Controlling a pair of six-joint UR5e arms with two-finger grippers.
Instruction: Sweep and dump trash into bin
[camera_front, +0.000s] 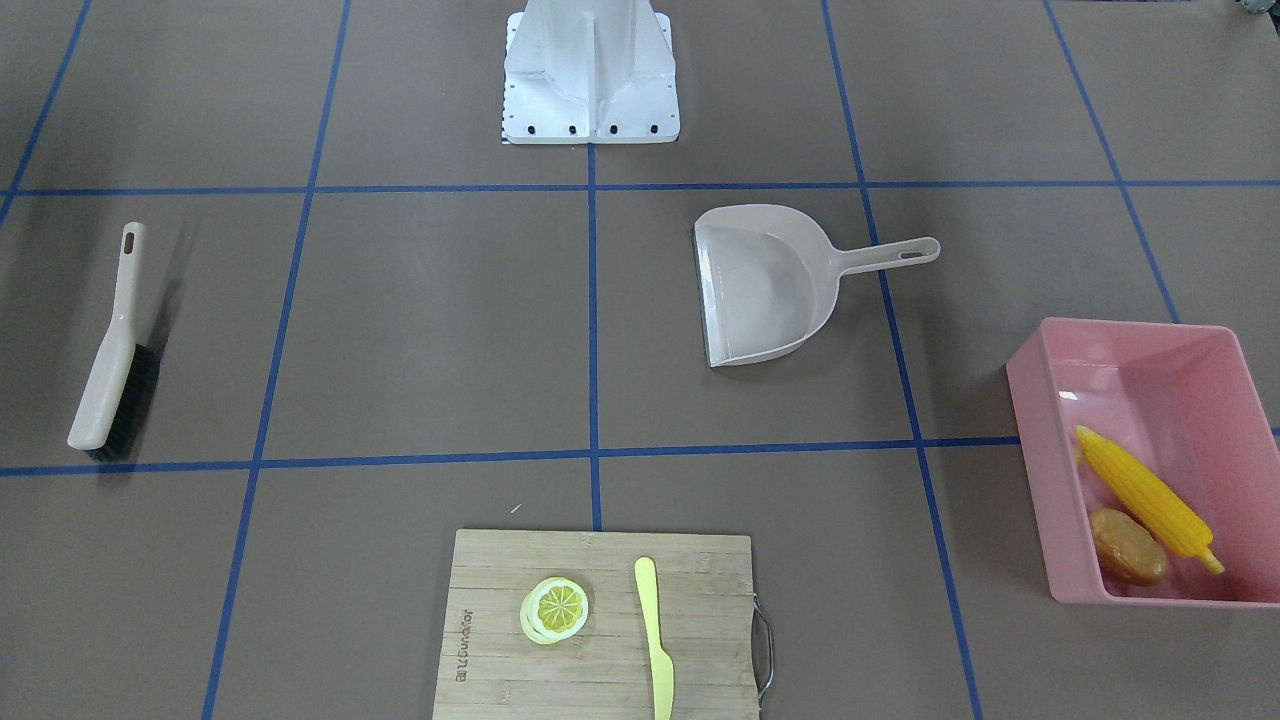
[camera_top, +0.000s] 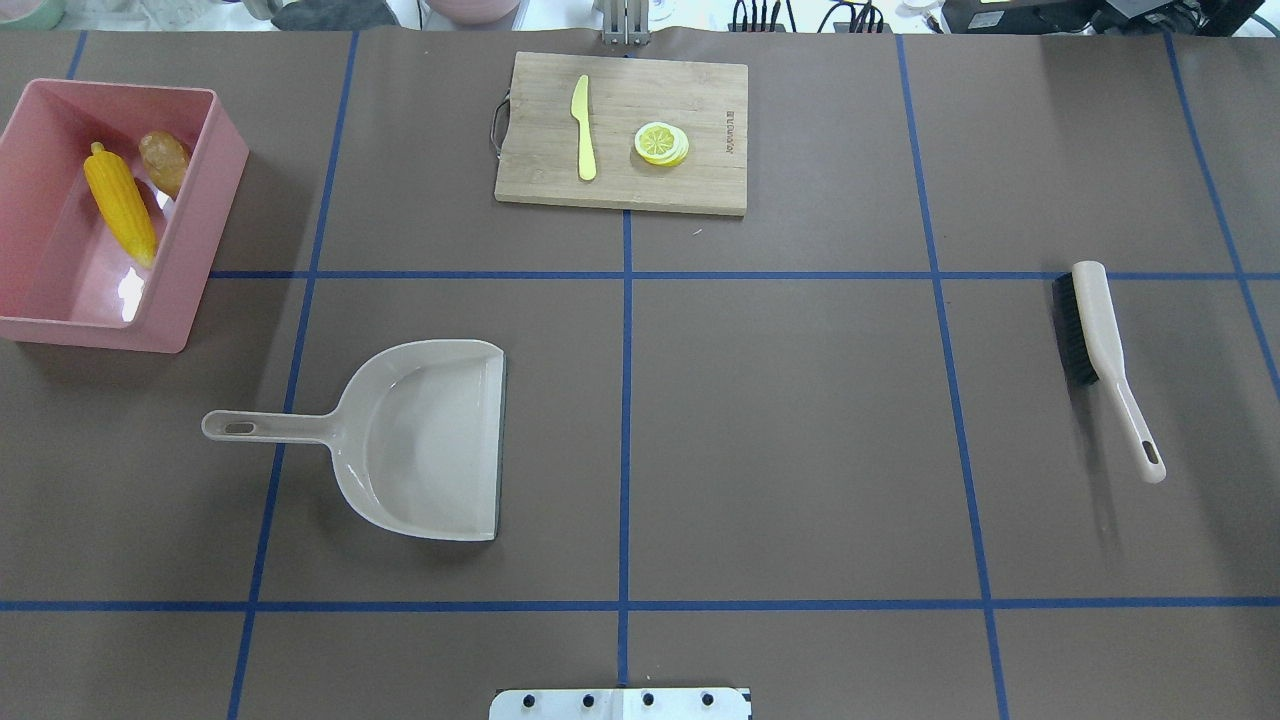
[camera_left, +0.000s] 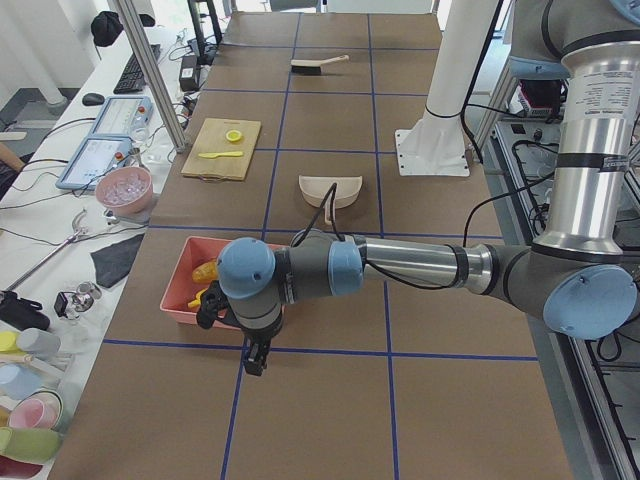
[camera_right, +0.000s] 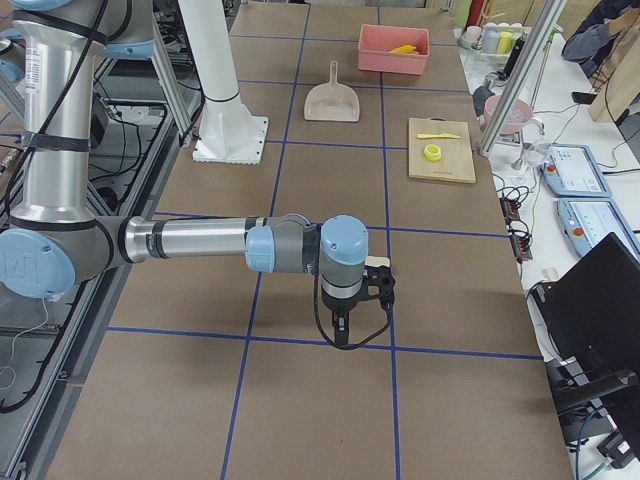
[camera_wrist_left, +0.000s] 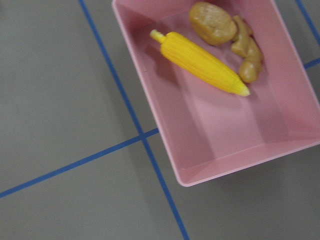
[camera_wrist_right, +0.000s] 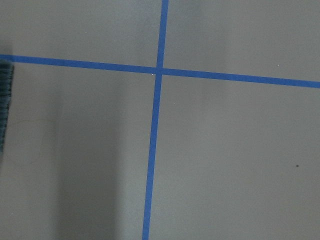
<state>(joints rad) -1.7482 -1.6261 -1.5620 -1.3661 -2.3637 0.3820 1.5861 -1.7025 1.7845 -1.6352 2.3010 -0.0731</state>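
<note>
Evidently the dump step is finished: corn cob (camera_wrist_left: 200, 62), potato (camera_wrist_left: 212, 22) and ginger root (camera_wrist_left: 247, 52) lie inside the pink bin (camera_wrist_left: 167, 117). Dustpan (camera_top: 420, 440) and brush (camera_top: 1100, 350) rest unheld on the surface (camera_top: 800, 450). Left claw (camera_left: 255, 362) and right claw (camera_right: 341, 336): opening cannot be told. Judged remaining: parking only.

Overhead and front-facing cameras look down from opposite sides, sharing the beige plastic dustpan (camera_top: 430, 450). The left wrist camera looks straight down, close over the pink rectangular plastic bin (camera_wrist_left: 220, 125).
</note>
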